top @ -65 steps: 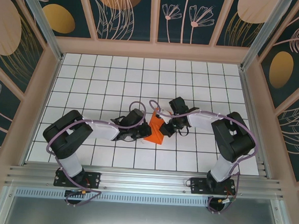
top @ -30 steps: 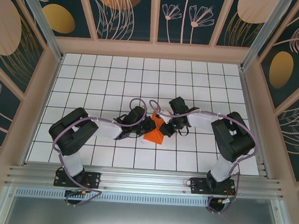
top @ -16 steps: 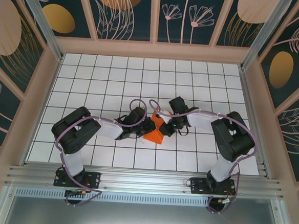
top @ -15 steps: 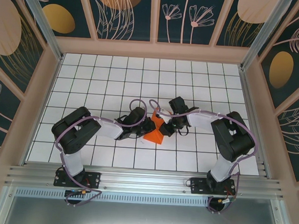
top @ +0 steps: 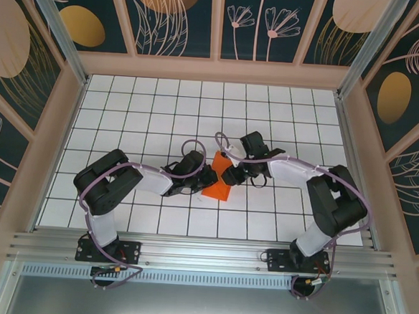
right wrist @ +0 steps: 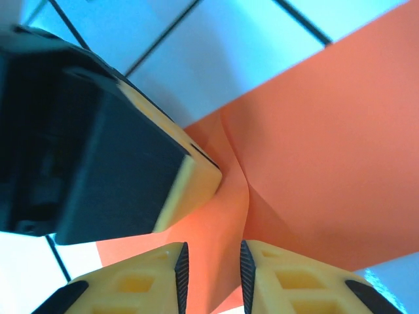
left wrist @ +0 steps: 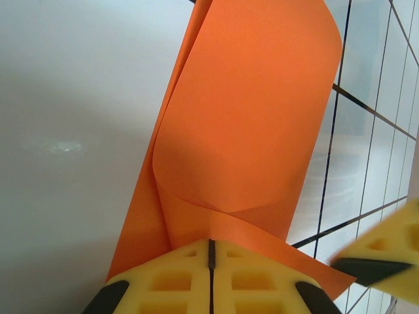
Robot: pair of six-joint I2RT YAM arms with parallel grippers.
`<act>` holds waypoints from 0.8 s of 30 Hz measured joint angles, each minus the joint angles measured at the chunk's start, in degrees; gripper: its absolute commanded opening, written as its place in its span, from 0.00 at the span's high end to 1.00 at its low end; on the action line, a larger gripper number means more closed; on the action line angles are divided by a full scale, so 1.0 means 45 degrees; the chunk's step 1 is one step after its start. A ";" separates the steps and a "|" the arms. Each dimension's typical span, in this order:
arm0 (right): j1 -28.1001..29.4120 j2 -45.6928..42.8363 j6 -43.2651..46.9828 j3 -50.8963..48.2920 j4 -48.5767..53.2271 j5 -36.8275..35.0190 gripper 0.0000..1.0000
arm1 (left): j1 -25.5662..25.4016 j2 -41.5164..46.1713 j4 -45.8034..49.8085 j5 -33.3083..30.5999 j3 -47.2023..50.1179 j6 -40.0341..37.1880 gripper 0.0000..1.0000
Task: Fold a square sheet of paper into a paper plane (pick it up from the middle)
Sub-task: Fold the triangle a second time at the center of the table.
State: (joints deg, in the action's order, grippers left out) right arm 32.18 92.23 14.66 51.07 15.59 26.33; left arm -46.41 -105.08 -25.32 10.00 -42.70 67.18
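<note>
Right elbow swung outward, right gripper [right wrist: 209,254] slightly apart; left gripper [left wrist: 211,244] clamps the square sheet of paper [left wrist: 249,118].

High rear overview; wrist close-ups, both on orange paper [left wrist: 249,131].

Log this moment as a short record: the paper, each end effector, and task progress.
paper: square sheet of paper, orange, partly folded, one flap curled over, on the white grid table
left end effector: shut, tips against the paper's edge; cannot tell whether it is pinching or pressing
right end effector: jaws slightly apart, a raised crease running toward the gap
layout: both end effectors meet at the paper, left one on its left side, right one on its right
progress: no pointed dart shape yet
</note>
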 measured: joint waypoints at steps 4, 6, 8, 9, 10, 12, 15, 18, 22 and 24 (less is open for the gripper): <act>0.0000 -0.0665 -0.1122 0.0000 0.0019 -0.0063 0.73 | 0.0000 0.0000 0.0000 0.0000 0.0000 0.0000 0.91; -0.0005 -0.0850 -0.1846 -0.0039 -0.0005 0.0199 0.76 | 0.0000 0.0000 0.0000 0.0000 0.0000 0.0000 0.91; 0.0000 -0.1103 -0.2671 -0.0301 -0.0141 0.0651 0.81 | 0.0000 0.0000 0.0000 0.0000 0.0000 0.0000 0.91; 0.0010 -0.1277 -0.3128 -0.0549 -0.0219 0.0937 0.84 | 0.0000 0.0000 -0.0005 0.0000 0.0000 0.0000 0.91; 0.0029 -0.1433 -0.3551 -0.0811 -0.0350 0.1200 0.88 | 0.0000 0.0000 -0.0005 0.0000 0.0000 0.0000 0.92; 0.0126 -0.1656 -0.4294 -0.1355 -0.0593 0.1632 0.90 | 0.0000 0.0000 -0.0005 0.0000 0.0000 0.0000 0.91; 0.0432 -0.1710 -0.5270 -0.2055 -0.0942 0.2127 0.91 | 0.0000 0.0000 -0.0010 0.0000 0.0000 0.0000 0.91; 0.0772 -0.1681 -0.5960 -0.2414 -0.1103 0.2351 0.92 | 0.0000 -0.0024 -0.0053 0.0005 0.0000 0.0000 0.91; 0.1093 -0.1370 -0.6387 -0.2380 -0.1389 0.2356 0.92 | 0.0000 -0.0024 -0.0053 0.0005 0.0000 0.0005 0.91; 0.1161 -0.1001 -0.6479 -0.2210 -0.1384 0.2215 0.92 | 0.0000 -0.0024 -0.0053 0.0005 0.0000 0.0000 0.92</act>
State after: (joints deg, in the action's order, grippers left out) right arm 37.41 87.72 -14.50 41.12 9.37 36.29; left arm -46.41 -105.19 -25.56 10.02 -42.70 67.18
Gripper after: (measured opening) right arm 0.086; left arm 0.089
